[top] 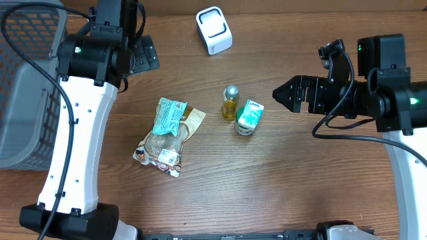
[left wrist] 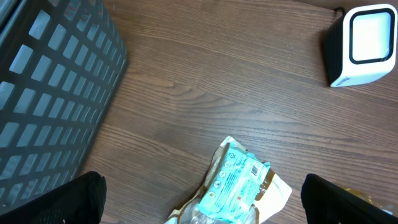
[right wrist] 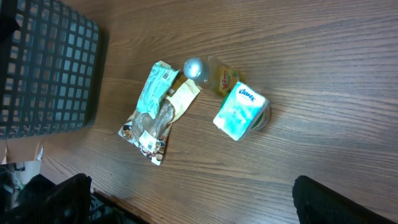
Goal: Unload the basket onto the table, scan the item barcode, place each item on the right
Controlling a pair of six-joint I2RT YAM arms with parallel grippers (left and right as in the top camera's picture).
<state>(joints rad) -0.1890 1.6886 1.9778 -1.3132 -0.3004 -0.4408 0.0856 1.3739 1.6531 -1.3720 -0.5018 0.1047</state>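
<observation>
We are at the picking step: left jaws and right jaws both gape, empty. Next we close the right jaws on the tissue pack, then face the scanner.

White arm links, black joints, looping black cables, green lights

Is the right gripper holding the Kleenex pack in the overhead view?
No, the right gripper is open and apart from the Kleenex pack, which lies beside the small bottle.
</observation>
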